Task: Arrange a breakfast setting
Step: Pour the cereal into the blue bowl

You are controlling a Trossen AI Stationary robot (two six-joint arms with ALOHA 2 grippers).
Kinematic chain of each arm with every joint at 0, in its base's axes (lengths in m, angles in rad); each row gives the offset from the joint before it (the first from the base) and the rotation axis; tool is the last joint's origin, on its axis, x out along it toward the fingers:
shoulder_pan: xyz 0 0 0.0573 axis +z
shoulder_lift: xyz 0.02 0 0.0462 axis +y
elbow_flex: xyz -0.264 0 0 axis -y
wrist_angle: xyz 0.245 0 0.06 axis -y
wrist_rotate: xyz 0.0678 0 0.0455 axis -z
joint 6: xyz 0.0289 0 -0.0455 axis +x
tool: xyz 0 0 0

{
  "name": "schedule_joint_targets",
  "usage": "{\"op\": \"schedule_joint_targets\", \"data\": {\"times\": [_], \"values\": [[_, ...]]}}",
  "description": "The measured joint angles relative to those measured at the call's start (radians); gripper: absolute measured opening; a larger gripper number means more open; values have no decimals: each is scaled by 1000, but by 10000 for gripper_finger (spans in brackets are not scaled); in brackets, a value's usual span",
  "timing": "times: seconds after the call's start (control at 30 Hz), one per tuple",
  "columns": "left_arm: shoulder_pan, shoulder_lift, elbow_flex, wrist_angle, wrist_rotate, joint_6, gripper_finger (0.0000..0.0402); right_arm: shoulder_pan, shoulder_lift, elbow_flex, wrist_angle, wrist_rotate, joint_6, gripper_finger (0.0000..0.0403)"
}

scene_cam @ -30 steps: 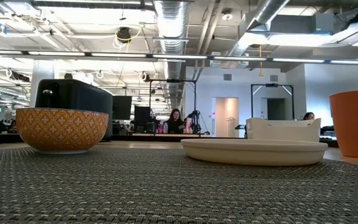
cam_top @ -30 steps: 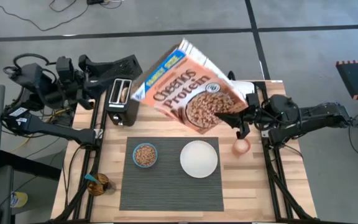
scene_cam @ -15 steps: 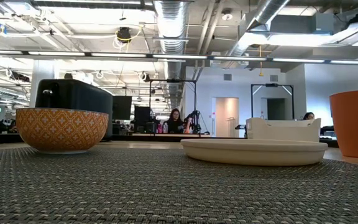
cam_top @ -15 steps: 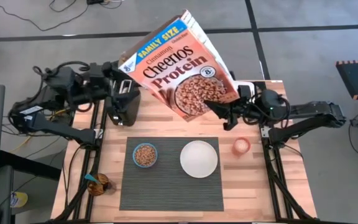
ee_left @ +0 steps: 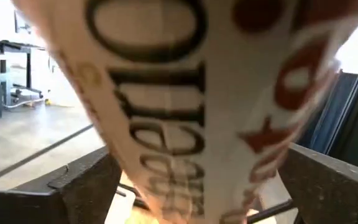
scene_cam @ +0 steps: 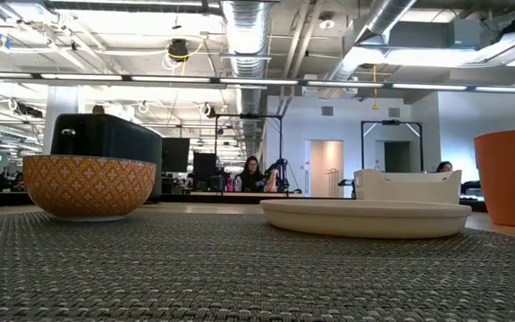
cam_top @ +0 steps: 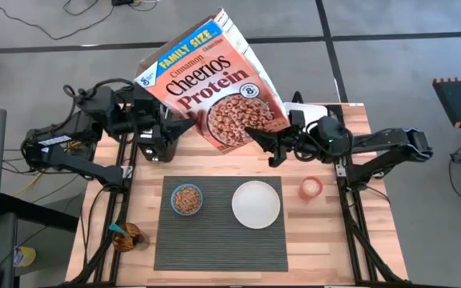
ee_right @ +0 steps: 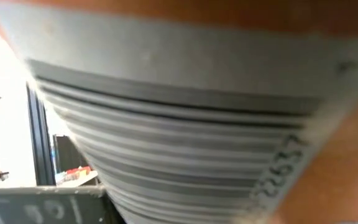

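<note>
A large Cheerios Protein cereal box [cam_top: 210, 88] hangs tilted above the table's far middle. My right gripper [cam_top: 261, 142] is shut on its lower right part. My left gripper [cam_top: 184, 126] is open at the box's lower left corner, above the black toaster [cam_top: 152, 144]. In the left wrist view its fingers [ee_left: 86, 193] stand on either side of the box's narrow printed side [ee_left: 185, 93]. The blue bowl [cam_top: 186, 198] with cereal and the white plate [cam_top: 256, 203] sit on the dark ribbed placemat [cam_top: 221, 244]. The blue-handled spoon [cam_top: 118, 231] stands in a brown cup. Bagel and fruit are out of view. My right gripper holds the cereal box near its lower right corner [cam_top: 254, 134], coming level from the table's right side. The box is lifted clear and tilted, its top toward the far left. Its barcode face [ee_right: 185, 124] fills the right wrist view and hides one of the fingers. My left gripper: whether its fingers touch the box I cannot tell.
An orange cup [cam_top: 310, 187] stands right of the placemat, under my right arm. A white lidded container [cam_top: 306, 110] sits at the far right. The brown cup [cam_top: 126, 237] stands at the near left. People show in the room beyond the table in the low view.
My right gripper has carried the box toward the table's left and far edges, and the box has turned more upright. My left gripper has swung from the far left toward the box and now straddles its lower left corner.
</note>
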Motion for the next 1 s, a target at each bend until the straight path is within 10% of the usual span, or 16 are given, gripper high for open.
{"op": "schedule_joint_targets", "data": {"times": [0.73,1.0], "values": [[-1,-2,0,56,27,117,36,2,42,-2,69,-5,4,197],[-1,-2,0,54,41,129,20,0,42,-3,64,-5,8,223]]}}
